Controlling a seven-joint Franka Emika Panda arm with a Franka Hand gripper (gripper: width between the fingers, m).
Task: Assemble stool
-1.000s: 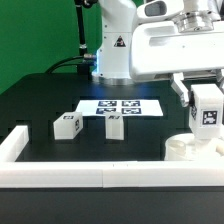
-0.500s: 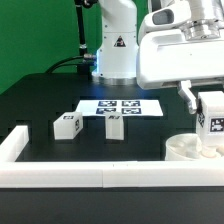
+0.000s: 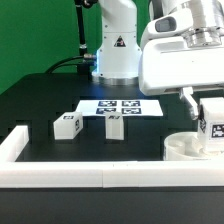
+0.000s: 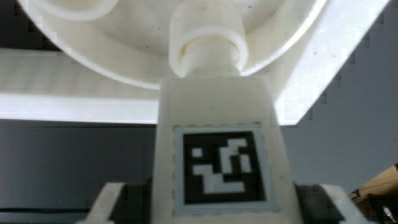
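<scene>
The fingers point(image 4: 119, 207) are pinching the held leg point(image 3: 212, 126) from both sides, one against each flank of the blocky white piece, with its black-and-white tag point(image 4: 222, 166) facing the wrist camera between them. The held leg stands upright at the exterior view's right, its lower end down at the seat point(image 3: 188, 148). The seat is a thick round white disc lying flat on the dark worktop point(image 3: 50, 100), just inside the white border rail point(image 3: 80, 173). In the wrist view the held leg's rounded peg end point(image 4: 206, 50) lies over the seat's recessed face point(image 4: 107, 35) (whether the peg already touches the seat, or only hangs just above it, cannot be told from either view). Two other legs lie well apart from the seat, toward the exterior view's left: the first loose leg point(image 3: 67, 125) nearer the rail's side arm, and the second loose leg point(image 3: 115, 124) just beside it toward the middle, each showing a tag on its top. Behind those two, the marker board point(image 3: 121, 105) lies flat on the worktop in front of the arm's white base point(image 3: 117, 55).
</scene>
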